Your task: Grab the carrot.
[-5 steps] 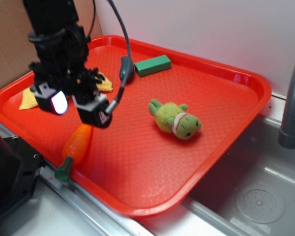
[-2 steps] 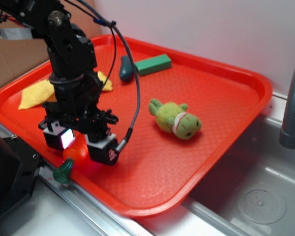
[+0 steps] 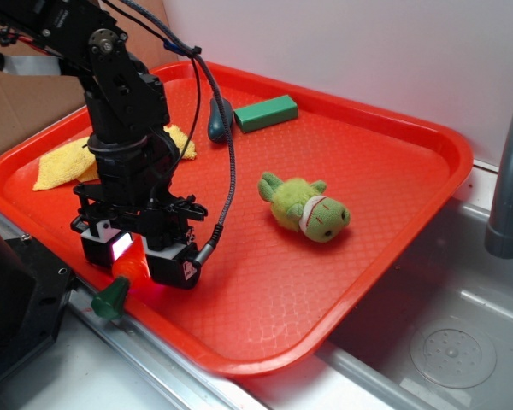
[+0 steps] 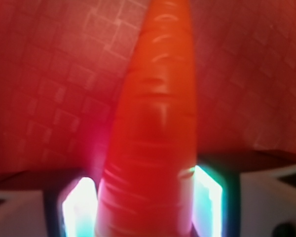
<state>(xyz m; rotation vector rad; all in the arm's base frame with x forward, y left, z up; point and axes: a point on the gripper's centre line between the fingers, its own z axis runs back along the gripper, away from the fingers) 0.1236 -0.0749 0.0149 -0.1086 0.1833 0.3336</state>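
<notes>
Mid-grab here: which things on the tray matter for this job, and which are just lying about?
In the job:
carrot, lying between the jaws
gripper

Lying about:
green plush
green block
dark green toy vegetable
yellow cloth
red tray, holding everything

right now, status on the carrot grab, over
Gripper down at tray's near edge, fingers straddling the carrot. Contact on both sides unclear. Green stem cap overhangs the rim. Nothing in the way.
</notes>
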